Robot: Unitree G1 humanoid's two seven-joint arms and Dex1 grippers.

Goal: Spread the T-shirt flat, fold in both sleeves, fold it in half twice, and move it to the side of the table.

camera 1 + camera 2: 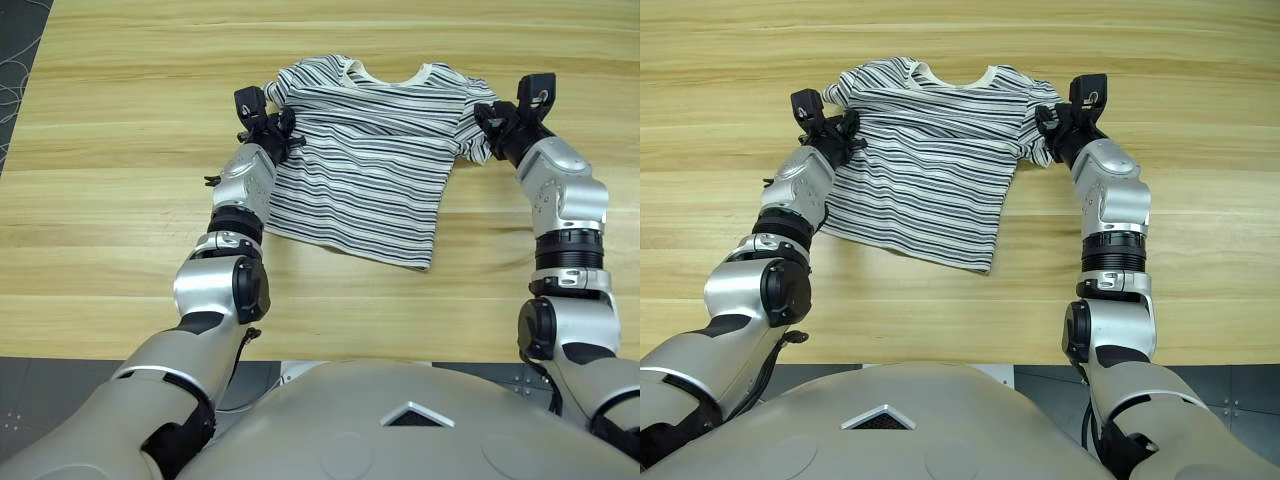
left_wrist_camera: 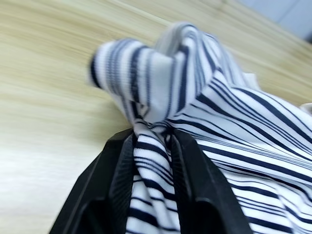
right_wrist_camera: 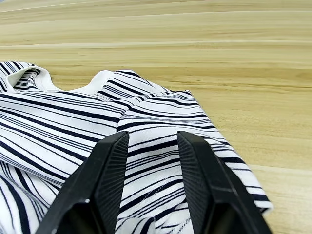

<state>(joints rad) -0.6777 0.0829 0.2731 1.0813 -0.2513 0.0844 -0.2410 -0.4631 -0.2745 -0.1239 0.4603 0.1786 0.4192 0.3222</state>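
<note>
Two grippers flanked the striped T-shirt (image 1: 375, 170) in the head views, where it lay spread and slightly askew near the middle of the wooden table (image 1: 120, 150), the left gripper (image 1: 268, 128) at the sleeve on the robot's left and the right gripper (image 1: 503, 118) at the opposite sleeve. From the left wrist, that gripper's black fingers (image 2: 117, 170) were pressed together on a bunched fold of striped sleeve cloth. From the right wrist, the other pair of fingers (image 3: 112, 170) stood apart over the flat sleeve, pinching nothing.
</note>
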